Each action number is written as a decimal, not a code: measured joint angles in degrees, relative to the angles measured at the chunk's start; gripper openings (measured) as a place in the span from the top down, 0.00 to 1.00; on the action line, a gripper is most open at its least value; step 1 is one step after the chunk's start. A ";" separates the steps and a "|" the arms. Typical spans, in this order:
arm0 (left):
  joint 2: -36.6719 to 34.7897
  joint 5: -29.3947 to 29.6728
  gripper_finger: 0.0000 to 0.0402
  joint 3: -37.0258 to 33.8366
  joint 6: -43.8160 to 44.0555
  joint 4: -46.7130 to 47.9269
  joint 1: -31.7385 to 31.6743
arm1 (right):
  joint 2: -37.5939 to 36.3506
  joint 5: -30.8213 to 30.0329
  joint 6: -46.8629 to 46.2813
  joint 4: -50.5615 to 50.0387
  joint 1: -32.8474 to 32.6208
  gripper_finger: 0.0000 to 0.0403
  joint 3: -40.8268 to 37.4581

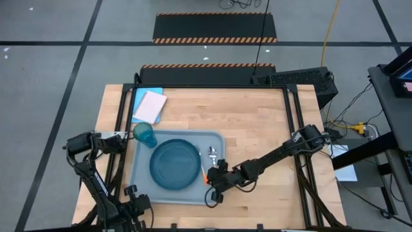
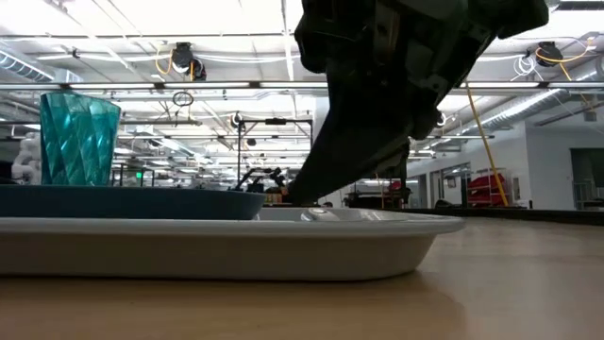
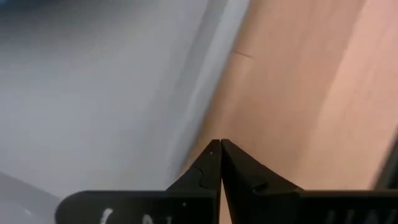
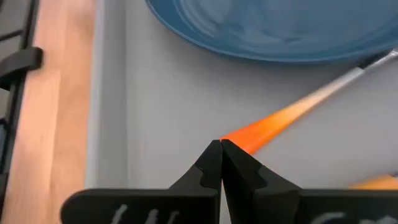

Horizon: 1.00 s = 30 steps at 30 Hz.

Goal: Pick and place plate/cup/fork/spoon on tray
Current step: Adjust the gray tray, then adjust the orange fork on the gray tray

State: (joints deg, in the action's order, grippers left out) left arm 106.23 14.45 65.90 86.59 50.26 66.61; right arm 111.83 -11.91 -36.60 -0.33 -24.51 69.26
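Observation:
The pale grey-blue tray (image 1: pixel 215 138) lies on the table's near left part. The dark teal plate (image 1: pixel 175 164) rests in its middle, and the teal cup (image 1: pixel 145 134) stands upright at its far left corner. My right gripper (image 1: pixel 210 183) is low over the tray's right side, shut at the end of the fork's red-orange handle (image 4: pixel 261 127). The spoon (image 1: pixel 212 153) lies on the tray beside the plate; its lighter orange handle (image 4: pixel 373 182) shows in the right wrist view. My left gripper (image 3: pixel 221 144) is shut and empty over the tray's near left edge. My right gripper has the free end of the fork's handle (image 4: pixel 239 138) just beyond its fingertips, not held. The fingers slant down from the table's right side and point across the fork. The fork's metal end (image 4: pixel 373 62) reaches toward the plate's rim, low over the tray floor; whether it rests there I cannot tell.
A flat blue-and-pink rectangle (image 1: pixel 148 105) lies on the table beyond the tray's far left corner. Bare wood (image 1: pixel 270 129) spreads over the table's right half and far side. Black frame rails run along both table sides.

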 joint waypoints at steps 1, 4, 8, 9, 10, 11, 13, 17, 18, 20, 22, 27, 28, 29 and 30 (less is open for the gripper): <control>-0.43 -0.64 0.96 0.01 0.60 -0.29 -0.14 | -0.02 -0.28 -0.02 -0.62 0.00 1.00 0.29; -2.03 -0.93 0.97 0.01 0.96 -1.17 -0.50 | -0.02 -1.63 1.11 -0.58 0.04 1.00 0.47; -3.72 0.56 0.99 0.08 0.73 -2.75 -1.23 | 0.60 -1.74 2.14 0.04 0.43 1.00 0.45; -3.95 1.64 0.99 0.09 0.68 -3.17 -1.45 | 1.11 -1.59 2.27 0.30 0.58 1.00 0.45; -4.09 2.73 0.98 0.10 0.60 -3.58 -1.59 | 1.62 -1.51 2.65 0.27 0.75 1.00 0.43; -4.19 3.53 0.97 0.10 0.54 -3.89 -1.87 | 2.10 -1.44 2.91 0.05 0.85 1.00 0.35; -4.19 4.41 0.97 0.10 0.07 -4.31 -2.48 | 2.90 -1.38 3.21 0.75 0.97 1.00 0.32; -4.19 6.88 0.99 0.10 -1.96 -5.40 -3.47 | 3.42 -0.01 4.39 1.96 1.21 1.00 0.34; -4.19 7.64 0.99 0.10 -2.97 -5.99 -3.77 | 3.42 0.21 4.47 2.24 1.27 1.00 0.34; -4.19 9.33 0.99 0.12 -5.53 -7.58 -4.28 | 3.39 -0.05 4.59 2.34 1.31 1.00 0.34; -4.19 11.10 0.97 0.13 -7.99 -9.22 -4.79 | 3.39 -0.07 4.72 2.16 1.38 1.00 0.34; -4.19 13.45 0.97 0.19 -13.47 -12.96 -5.81 | 3.33 0.46 1.41 -0.62 1.36 1.00 0.44; -4.19 13.59 0.98 0.19 -14.17 -13.47 -5.90 | 3.28 1.34 0.30 -1.41 1.36 1.00 0.45; -4.19 13.79 0.99 0.19 -14.83 -13.93 -5.90 | 3.19 2.22 -0.75 -1.95 1.36 1.00 0.47; -4.19 14.08 0.99 0.21 -15.29 -14.25 -5.88 | 3.17 3.29 -1.58 -2.20 1.38 1.00 0.49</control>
State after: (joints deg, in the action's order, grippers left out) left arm 102.04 28.53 66.11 71.31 36.01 60.73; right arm 115.00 -8.62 -38.19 -2.52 -23.14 69.76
